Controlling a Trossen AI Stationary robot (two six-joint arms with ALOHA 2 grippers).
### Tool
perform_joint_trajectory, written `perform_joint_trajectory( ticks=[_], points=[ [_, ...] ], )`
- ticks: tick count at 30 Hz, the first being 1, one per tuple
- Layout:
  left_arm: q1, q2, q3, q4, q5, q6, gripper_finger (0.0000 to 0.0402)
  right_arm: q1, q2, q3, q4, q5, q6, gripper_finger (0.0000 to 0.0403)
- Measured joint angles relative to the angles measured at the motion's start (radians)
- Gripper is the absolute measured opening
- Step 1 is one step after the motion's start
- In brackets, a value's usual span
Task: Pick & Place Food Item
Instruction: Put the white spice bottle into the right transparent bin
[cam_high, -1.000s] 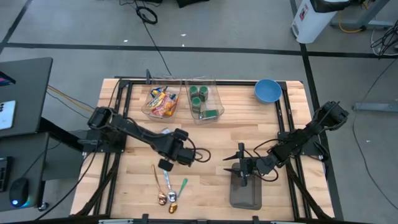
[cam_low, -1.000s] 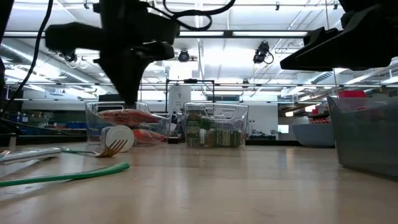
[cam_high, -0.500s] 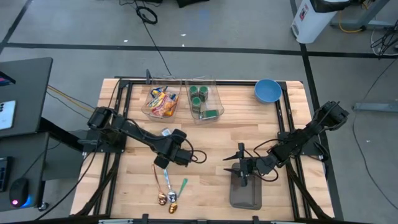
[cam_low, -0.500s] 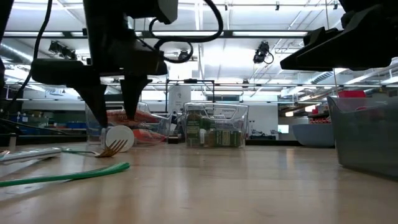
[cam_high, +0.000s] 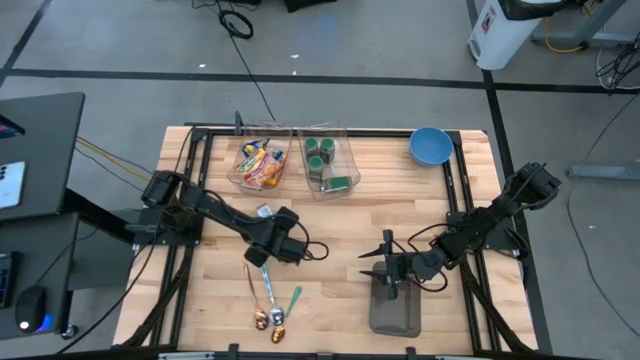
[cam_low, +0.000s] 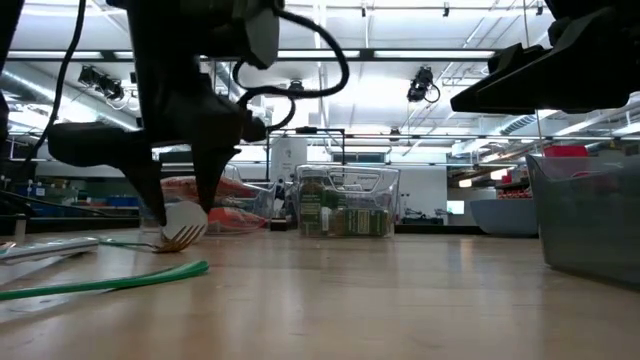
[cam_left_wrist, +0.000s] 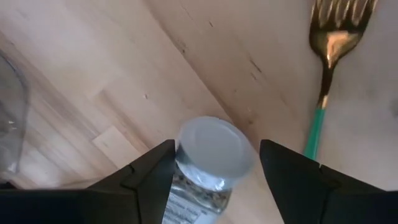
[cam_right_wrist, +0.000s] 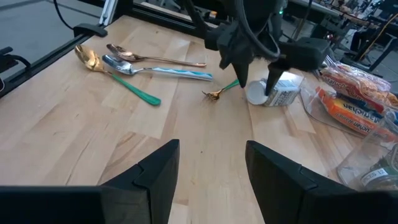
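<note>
A small bottle (cam_left_wrist: 213, 155) with a white cap and a printed label lies on its side on the wooden table, left of centre (cam_high: 263, 211). My left gripper (cam_left_wrist: 217, 148) points steeply down over it, open. One finger stands on each side of the cap end, as the low view also shows (cam_low: 180, 205). Whether either finger touches the bottle, I cannot tell. My right gripper (cam_right_wrist: 211, 162) hangs open with nothing between its fingers, above a grey bin (cam_high: 394, 308) at the near right.
A gold fork with a green handle (cam_left_wrist: 333, 43) lies close beside the bottle, with spoons (cam_high: 268, 318) nearer the front edge. Two clear bins stand at the back, one with snack packets (cam_high: 258, 163) and one with green cans (cam_high: 328, 163). A blue bowl (cam_high: 430, 146) sits far right.
My left gripper has opened from shut, come down and shifted a little toward the far left, rolling somewhat. Its fingers now stand on either side of the bottle. The bottle has stayed where it was.
</note>
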Motion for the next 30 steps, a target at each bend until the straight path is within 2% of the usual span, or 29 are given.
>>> perform_joint_trajectory(
  ticks=[19,26,30],
  points=[
    [0.01,0.001,-0.032,-0.049,-0.062,0.061,0.0242,0.0,0.0,0.0,0.0,0.0,-0.003,0.0194],
    [0.017,0.0,-0.032,-0.024,-0.089,0.061,0.0195,0.0,0.0,0.0,0.0,0.0,-0.003,0.0194],
    [0.022,-0.004,-0.029,0.096,-0.144,0.093,0.0167,0.0,0.0,0.0,0.001,0.0,-0.003,0.0194]
  ],
)
